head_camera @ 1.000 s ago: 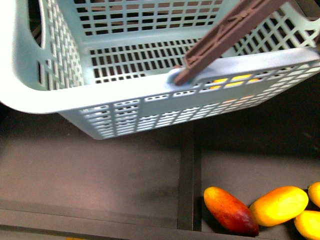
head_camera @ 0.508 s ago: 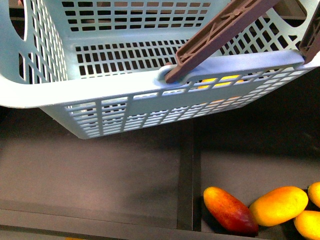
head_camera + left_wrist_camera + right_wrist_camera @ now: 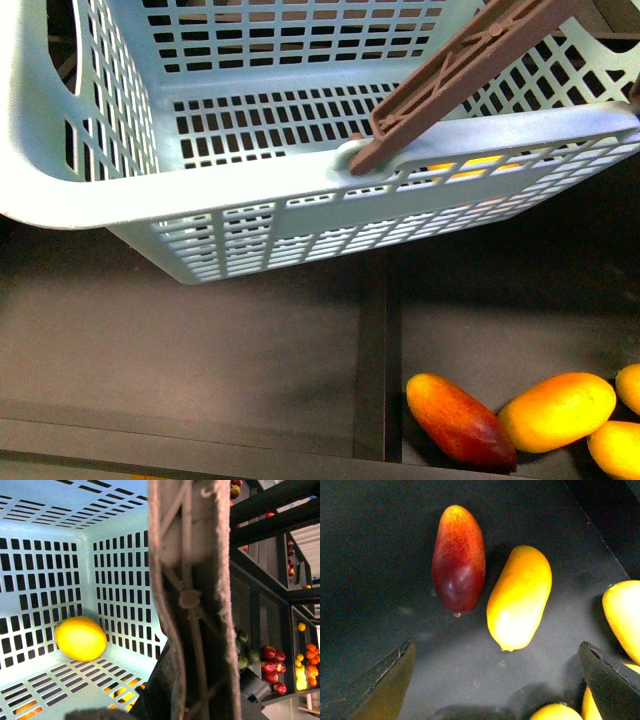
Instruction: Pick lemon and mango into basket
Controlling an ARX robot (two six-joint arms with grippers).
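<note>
The light teal basket hangs tilted over the dark shelf and fills the top of the front view. Its brown hoop handle crosses it. In the left wrist view my left gripper is shut on that handle, and its jaws are hidden behind it. The round yellow lemon lies on the basket floor in a corner. Mangoes are in view on the shelf. My right gripper is open above the shelf, holding nothing.
A long pointed red-orange mango and long yellow mangoes lie on the shelf's right compartment, just ahead of the right fingers. A dark divider splits the shelf. Bins of red and green fruit stand beyond.
The basket swayed a little to the left and back to the right, ending near where it was. The mangoes on the shelf have not moved.
</note>
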